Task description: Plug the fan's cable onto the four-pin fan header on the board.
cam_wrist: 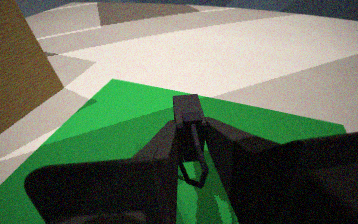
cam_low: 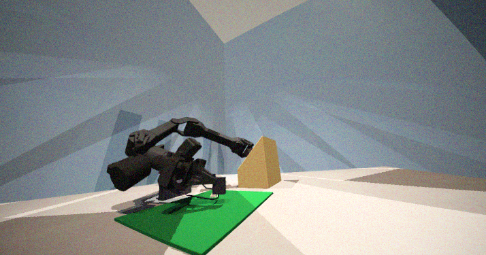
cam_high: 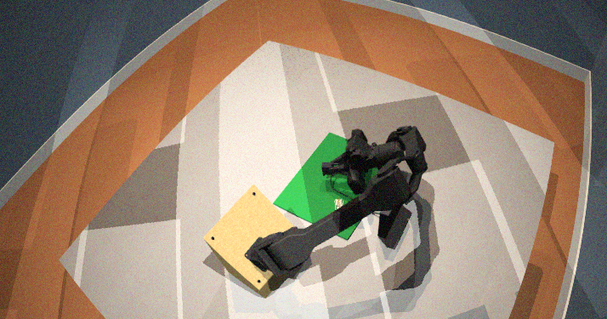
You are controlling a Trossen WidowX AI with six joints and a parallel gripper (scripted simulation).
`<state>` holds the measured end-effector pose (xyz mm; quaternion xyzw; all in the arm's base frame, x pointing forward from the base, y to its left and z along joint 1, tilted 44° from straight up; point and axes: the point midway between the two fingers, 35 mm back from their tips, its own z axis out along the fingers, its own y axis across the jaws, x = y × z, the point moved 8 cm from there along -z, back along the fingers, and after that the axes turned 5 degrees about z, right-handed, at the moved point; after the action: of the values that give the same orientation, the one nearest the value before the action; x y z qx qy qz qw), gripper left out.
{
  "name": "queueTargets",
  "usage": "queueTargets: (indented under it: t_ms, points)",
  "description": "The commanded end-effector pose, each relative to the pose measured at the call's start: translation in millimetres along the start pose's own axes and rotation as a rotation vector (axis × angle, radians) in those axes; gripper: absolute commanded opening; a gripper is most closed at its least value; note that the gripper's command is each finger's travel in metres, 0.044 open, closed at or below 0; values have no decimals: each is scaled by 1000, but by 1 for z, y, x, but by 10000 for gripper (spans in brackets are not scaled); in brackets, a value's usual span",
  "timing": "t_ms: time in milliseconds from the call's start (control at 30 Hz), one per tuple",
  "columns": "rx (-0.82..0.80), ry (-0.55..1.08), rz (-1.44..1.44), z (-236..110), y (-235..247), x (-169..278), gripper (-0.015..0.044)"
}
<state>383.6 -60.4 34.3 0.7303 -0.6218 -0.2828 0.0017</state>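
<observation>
My gripper (cam_high: 326,168) (cam_low: 215,182) (cam_wrist: 189,125) is shut on the fan cable's small black plug (cam_wrist: 187,109) (cam_low: 220,186). It holds the plug low over the green board (cam_high: 303,191) (cam_low: 204,226) (cam_wrist: 105,135). The thin black cable (cam_wrist: 192,172) loops back under the fingers. The four-pin header (cam_high: 340,202) shows as a small pale part near the board's near edge, apart from the plug in the overhead view. I cannot make out the header in the wrist view. The black fan (cam_high: 389,227) stands beside the board, partly hidden by the arm.
A tan box (cam_high: 240,228) (cam_low: 260,165) (cam_wrist: 10,65) carries the arm's base and stands just off the board's corner. The arm's upper link (cam_high: 340,219) crosses over the board's near edge. The patterned floor lies all around.
</observation>
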Motion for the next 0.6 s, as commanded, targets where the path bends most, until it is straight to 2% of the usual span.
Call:
queueTargets:
  t_ms: [0,567]
  points:
    - [-2,2,-2,2,-1,4,0]
    - [-2,3,-2,6,-2,14,0]
